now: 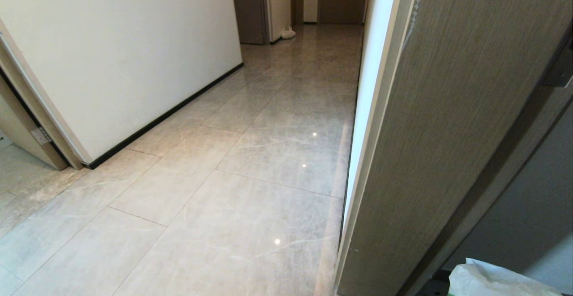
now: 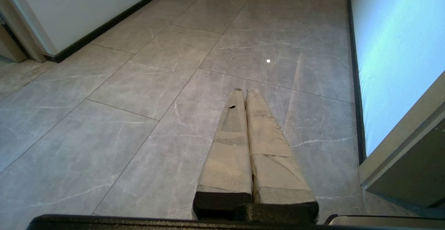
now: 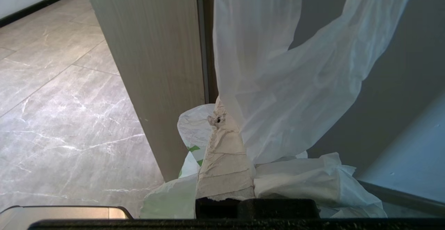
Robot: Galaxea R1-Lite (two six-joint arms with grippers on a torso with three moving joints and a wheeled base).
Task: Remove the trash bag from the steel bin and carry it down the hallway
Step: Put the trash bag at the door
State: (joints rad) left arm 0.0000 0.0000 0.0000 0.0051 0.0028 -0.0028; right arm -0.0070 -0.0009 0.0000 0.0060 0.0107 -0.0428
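The trash bag [image 3: 295, 94], thin translucent white plastic with green print, hangs from my right gripper [image 3: 226, 115]. That gripper is shut on the bag's plastic. One taped finger [image 3: 226, 160] shows and the bag drapes over the other. In the head view only a corner of the trash bag [image 1: 488, 280] shows at the bottom right, and neither arm is visible there. My left gripper [image 2: 245, 90] is shut with nothing in it, held low over the tiles. The hallway [image 1: 286, 121] of glossy grey tiles runs ahead. The steel bin is out of view.
A wood-grain door [image 1: 447, 130] stands edge-on close at my right, right beside the bag in the right wrist view as the door [image 3: 156, 66]. A white wall with black baseboard [image 1: 170, 112] lines the left. A small white object [image 1: 288, 33] lies far down by dark doors.
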